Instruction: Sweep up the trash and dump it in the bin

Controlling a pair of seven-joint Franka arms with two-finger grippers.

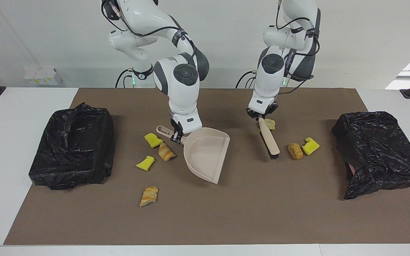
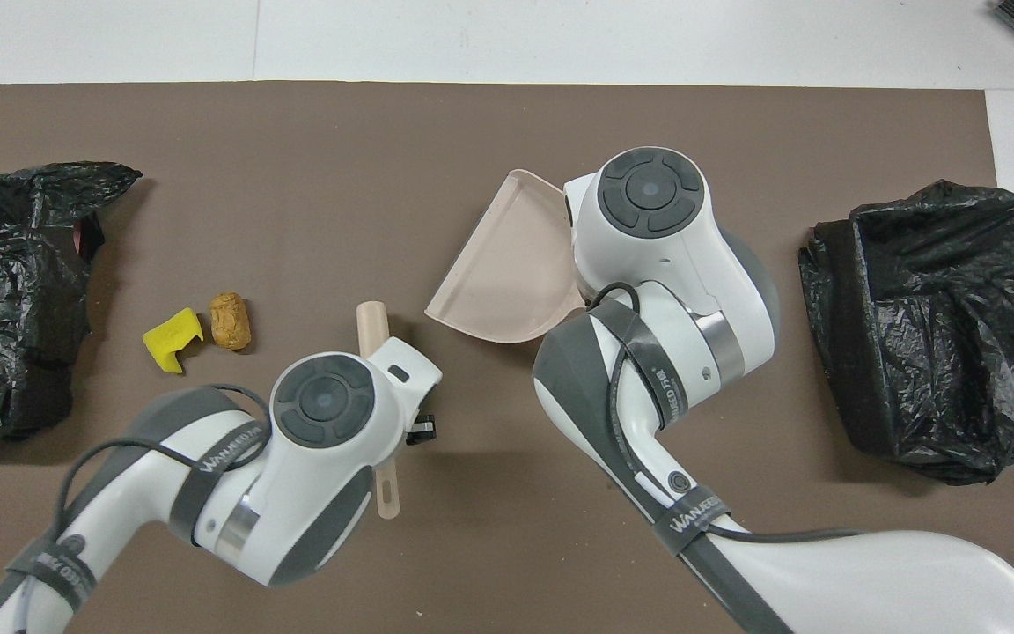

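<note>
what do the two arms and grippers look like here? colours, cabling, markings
Both arms are glossy white shells with dark grey joint sections and round dark grey caps with raised pads. Black cables loop outside along each, held by dark bands printed with white lettering; the overhead view shows the same. Green lights glow at the bases. The left gripper and right gripper are small, black, two-fingered, each under a white wrist block.

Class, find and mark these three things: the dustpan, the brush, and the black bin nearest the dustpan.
dustpan (image 1: pixel 205 153), facing view, inside of the pan
brush (image 1: pixel 269 141), facing view, middle of its back
black bin (image 1: pixel 73 149), facing view, its bag-covered wall
</note>
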